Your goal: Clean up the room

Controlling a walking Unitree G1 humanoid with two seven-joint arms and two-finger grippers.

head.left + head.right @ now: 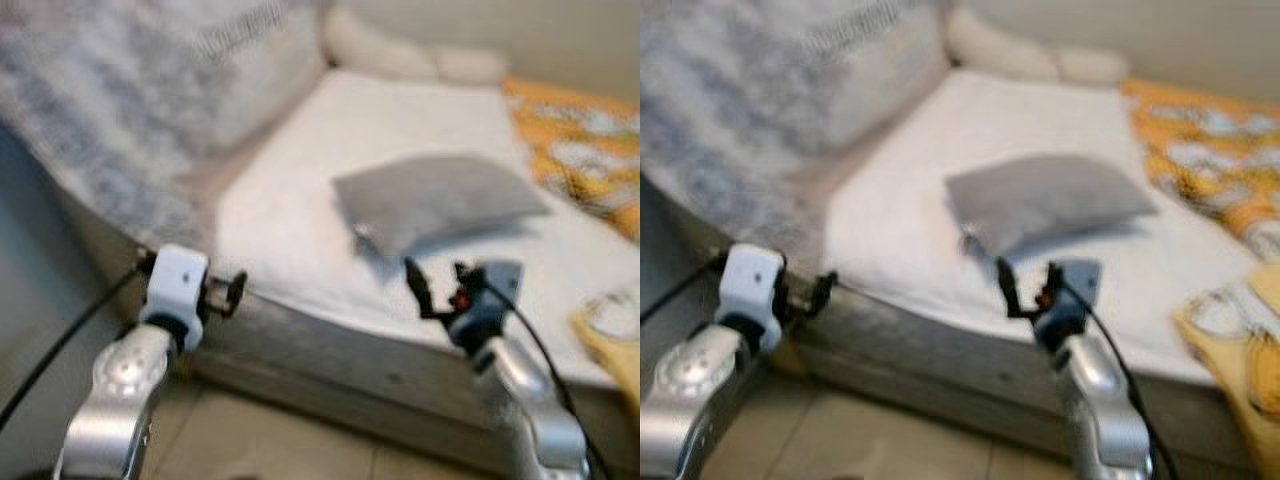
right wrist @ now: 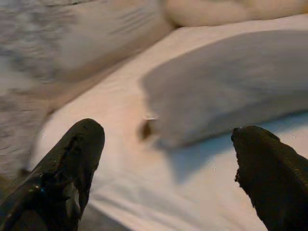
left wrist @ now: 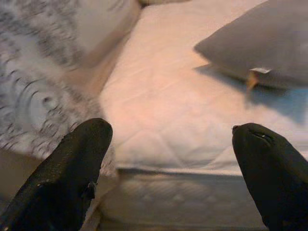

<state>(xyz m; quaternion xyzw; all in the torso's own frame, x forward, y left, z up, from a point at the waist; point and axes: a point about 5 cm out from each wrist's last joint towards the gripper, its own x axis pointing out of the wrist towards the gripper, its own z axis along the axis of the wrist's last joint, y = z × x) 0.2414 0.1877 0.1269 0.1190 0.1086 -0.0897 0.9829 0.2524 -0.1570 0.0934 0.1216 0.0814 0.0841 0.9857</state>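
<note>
Fingers (image 3: 72, 173) of the left gripper (image 3: 168, 178) spread wide and empty, held at the near edge of the bed (image 1: 300, 230); fingers (image 2: 67, 168) of the right gripper (image 2: 163, 178) likewise parted, holding nothing, raised just short of the grey pillow (image 1: 435, 205). Bed: white quilted mattress, a grey-and-white patterned blanket (image 1: 120, 110) heaped along its left side, an orange-and-yellow patterned cover (image 1: 580, 145) on its right, cream pillows (image 1: 400, 50) at the far end. Grey pillow: lies flat near the mattress middle, apart from both grippers, a small tag (image 3: 262, 70) at its near edge.
</note>
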